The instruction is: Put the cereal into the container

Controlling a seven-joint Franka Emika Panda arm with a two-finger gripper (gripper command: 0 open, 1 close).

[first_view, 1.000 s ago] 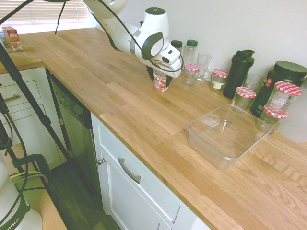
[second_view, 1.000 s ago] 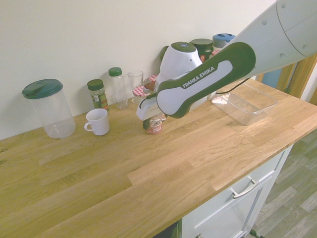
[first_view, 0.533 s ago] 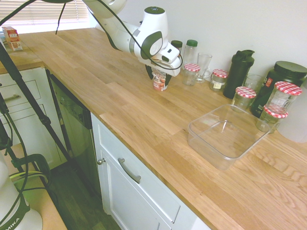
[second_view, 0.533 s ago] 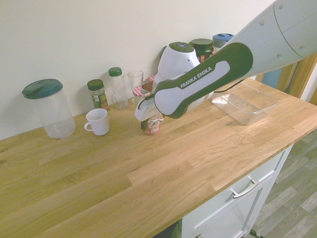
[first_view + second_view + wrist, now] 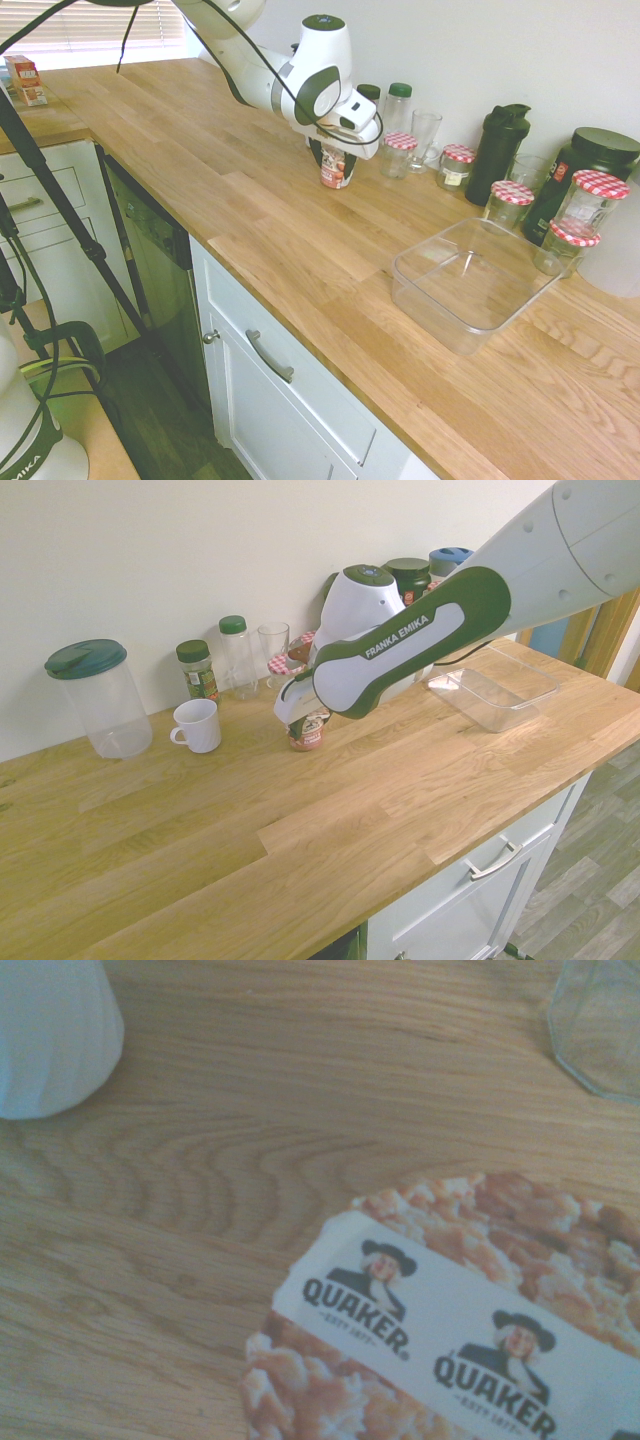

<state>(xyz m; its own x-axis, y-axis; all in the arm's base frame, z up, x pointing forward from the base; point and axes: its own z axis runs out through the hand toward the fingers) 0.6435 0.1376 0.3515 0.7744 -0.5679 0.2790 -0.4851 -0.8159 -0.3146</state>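
Cereal stands near the desk's back edge, clenched in the tool, so lift straight up before swinging toward the tub; opposite view shows the tool directly over it; wrist view shows its lid just below.

We see a wooden counter over white cabinets. Along the wall: a white mug, a clear pitcher with a green lid, a green-capped spice jar, a green-capped bottle, and an empty glass. We also see red-checked jars, a black shaker, and a dark tub.
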